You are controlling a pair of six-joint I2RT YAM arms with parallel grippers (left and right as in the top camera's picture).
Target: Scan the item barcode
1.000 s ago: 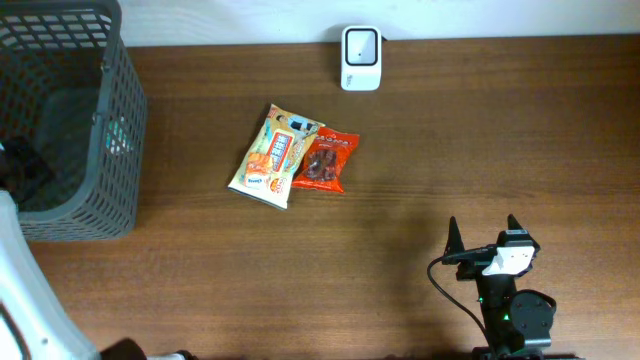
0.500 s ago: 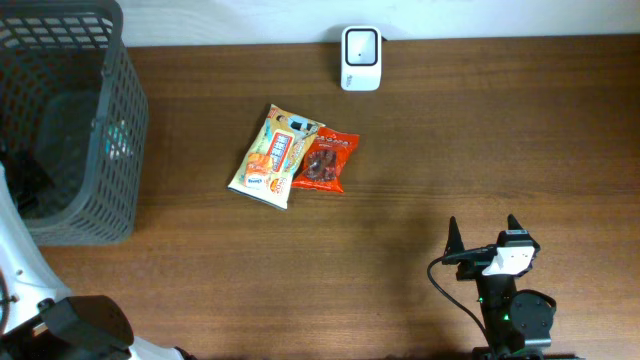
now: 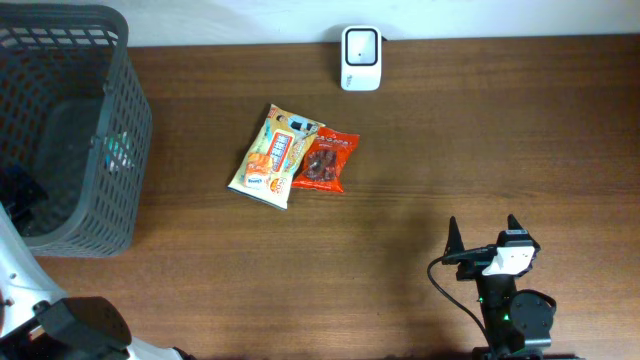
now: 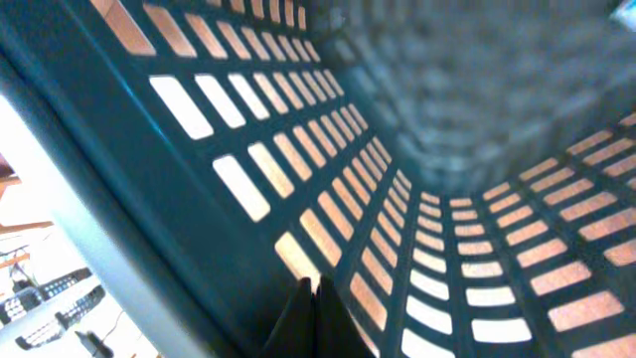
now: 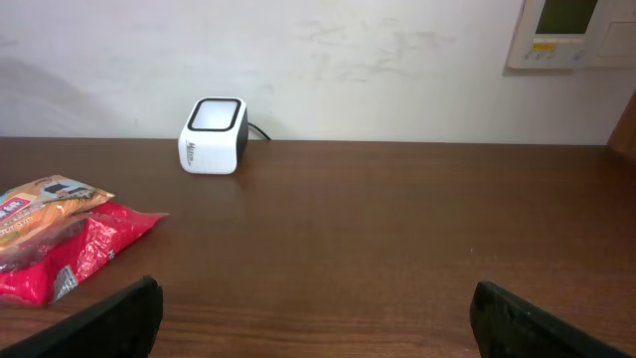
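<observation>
Two snack packets lie side by side mid-table, touching: an orange and yellow one (image 3: 273, 155) and a red one (image 3: 325, 160). The white barcode scanner (image 3: 360, 58) stands at the table's far edge, beyond them. My right gripper (image 3: 484, 232) rests open near the front right, empty, facing the scanner (image 5: 214, 134) with the red packet (image 5: 70, 254) at its left. In the left wrist view my left gripper (image 4: 316, 298) is shut with nothing between its fingers. It is inside the dark mesh basket (image 4: 417, 229).
The dark grey basket (image 3: 130, 100) fills the far left corner of the table. My white left arm (image 3: 20, 290) reaches up into it from the front left. A pale wall (image 5: 397, 60) rises behind the scanner.
The basket has shifted a little toward the front and right while the left arm moved. The packets, scanner and right gripper have stayed put.
</observation>
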